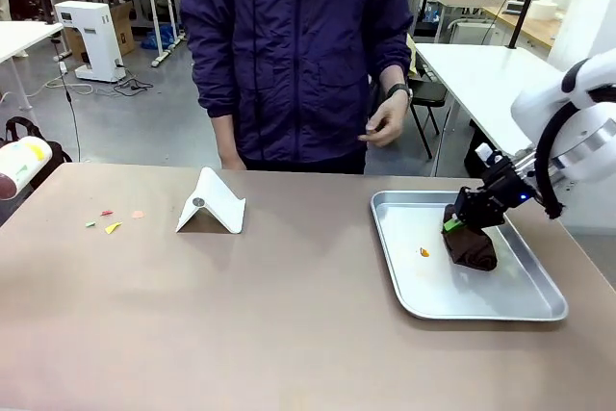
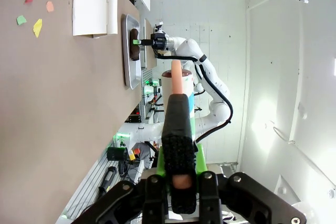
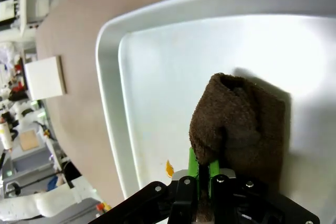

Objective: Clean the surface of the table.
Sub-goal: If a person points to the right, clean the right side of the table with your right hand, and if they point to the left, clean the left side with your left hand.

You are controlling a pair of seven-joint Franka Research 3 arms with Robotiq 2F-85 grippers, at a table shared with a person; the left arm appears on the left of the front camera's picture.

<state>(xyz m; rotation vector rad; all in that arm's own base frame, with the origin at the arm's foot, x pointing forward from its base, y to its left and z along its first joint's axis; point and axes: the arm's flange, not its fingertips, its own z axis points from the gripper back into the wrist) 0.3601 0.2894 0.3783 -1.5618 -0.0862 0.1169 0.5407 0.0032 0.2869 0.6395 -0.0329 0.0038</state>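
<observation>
- The left gripper (image 2: 181, 182) is seen clamped shut on what looks to be a black-bristled brush (image 2: 177, 129), though its make is not clear from this angle. It is held clear of the table (image 1: 289, 315). If it is brought down at a slant, only part of the bristles would meet the top and bits would be skipped.
- Coloured paper scraps (image 1: 112, 221) are spotted on the brownish top toward nine o'clock. With too brisk a sweep they could be flicked over the edge onto the floor.
- A white folded stand (image 1: 212, 204) is set just at three o'clock of the scraps. It could be knocked over by a wide stroke, or scraps could be driven underneath it.
- A metal tray (image 1: 539, 305) is placed at the table's three o'clock side, and an orange scrap (image 1: 423, 252) is seen in it at nine o'clock of the cloth.
- The right gripper (image 1: 454, 223) is closed on a brown cloth (image 1: 474, 249), pinched by one fold while the rest is slumped on the tray. The cloth could be lost from so small a bite when lifted, and the light tray could be dragged if it is pressed sideways.
- A person's hand (image 1: 388, 122) is held at twelve o'clock beyond the far edge, so a long reach could bring an arm too close.
</observation>
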